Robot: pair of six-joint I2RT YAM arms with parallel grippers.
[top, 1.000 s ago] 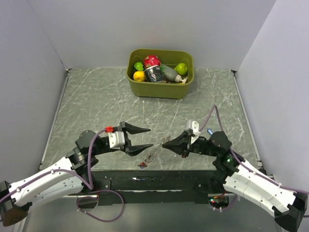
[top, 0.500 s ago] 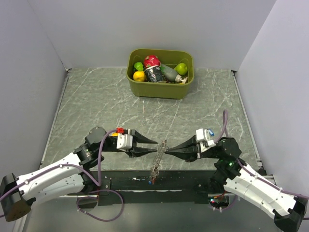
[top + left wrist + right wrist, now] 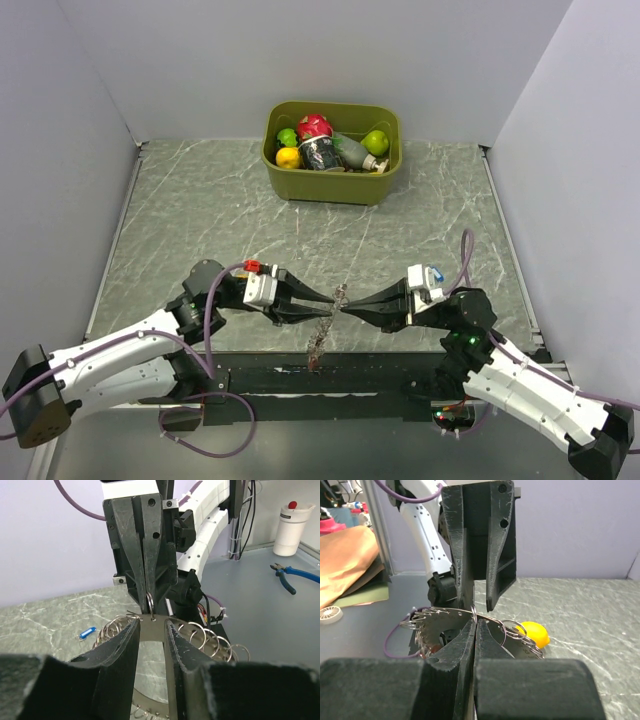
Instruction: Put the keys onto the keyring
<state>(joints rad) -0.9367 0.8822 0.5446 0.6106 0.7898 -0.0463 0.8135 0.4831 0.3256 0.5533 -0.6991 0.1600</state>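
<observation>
The keyring [image 3: 322, 336], a flat grey-brown ring with small wire loops along its rim, hangs tilted between the two grippers above the table's front edge. My right gripper [image 3: 346, 306] is shut on a small loop at the ring's top rim [image 3: 474, 613]. My left gripper [image 3: 328, 308] faces it, jaws a narrow gap apart, tips at the same rim [image 3: 152, 630] without clearly pinching it. A blue key [image 3: 87, 632] lies on the marble beyond. A reddish piece [image 3: 316, 358] hangs at the ring's lower end. Other keys are too small to make out.
An olive bin [image 3: 330, 186] full of fruit and bottles stands at the back centre. A yellow lemon [image 3: 535, 634] lies on the marble behind the ring. White walls close the left, right and back sides. A dark rail runs along the front edge.
The keyring already hung a second ago and still hangs from my right gripper. Both grippers have come together at the centre, and the left jaws have narrowed.
</observation>
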